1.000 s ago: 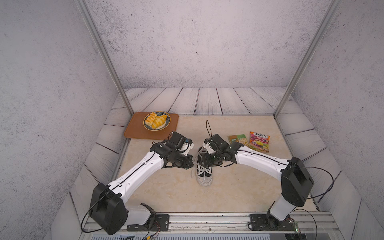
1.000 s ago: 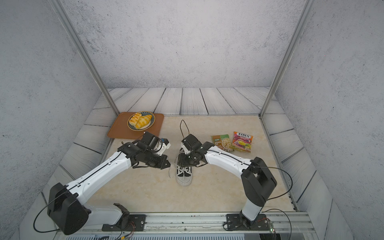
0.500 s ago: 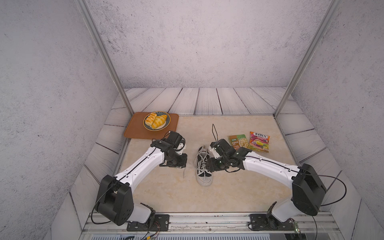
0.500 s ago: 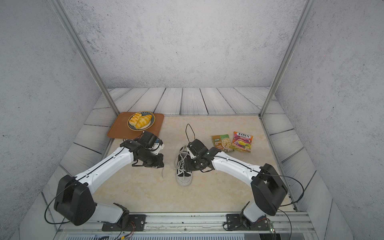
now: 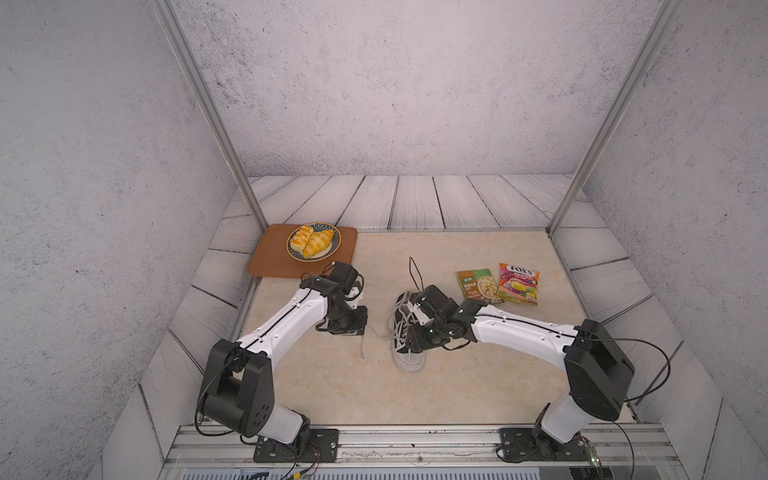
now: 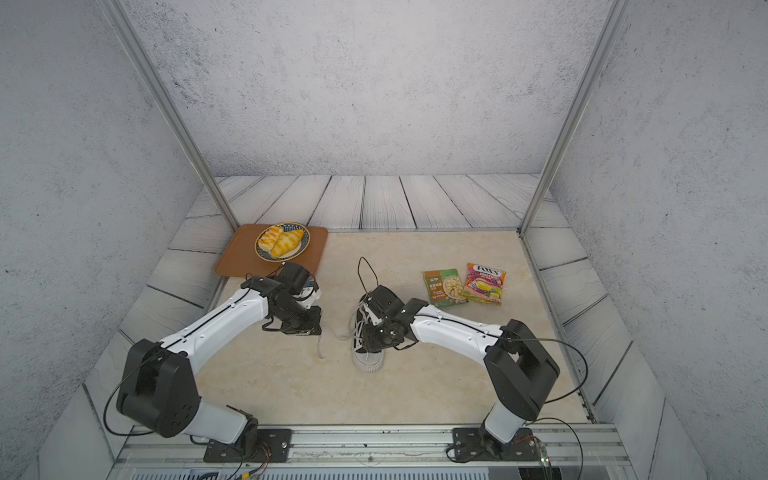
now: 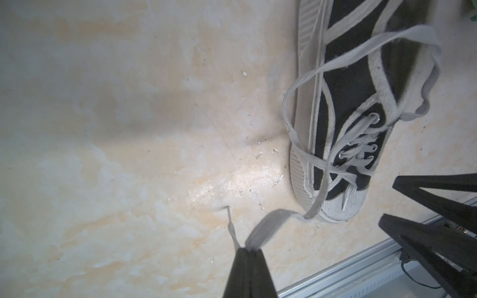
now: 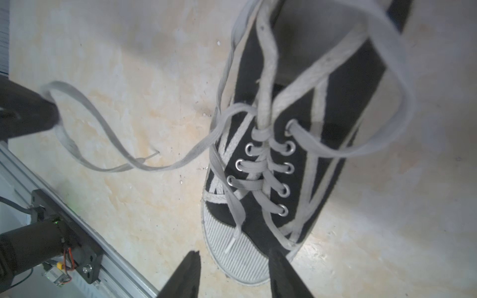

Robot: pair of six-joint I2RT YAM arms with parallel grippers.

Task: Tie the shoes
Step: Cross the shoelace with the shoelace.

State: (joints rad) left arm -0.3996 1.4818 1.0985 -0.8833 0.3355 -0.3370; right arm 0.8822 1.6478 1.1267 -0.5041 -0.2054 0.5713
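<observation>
Left wrist view is showing the left hand [image 7: 248, 254] closed tight on one long flat white lace [image 7: 269, 222] of the black canvas sneaker with white rubber sole [image 7: 348, 85]. This sneaker is lying on the beige stone counter [image 5: 478, 374], toe pointing to the robot's base, just right of that hand. The right hand [image 8: 233, 258], half spread and empty, is hanging over the toe, nearer to the free loop [image 8: 397, 85].
</observation>
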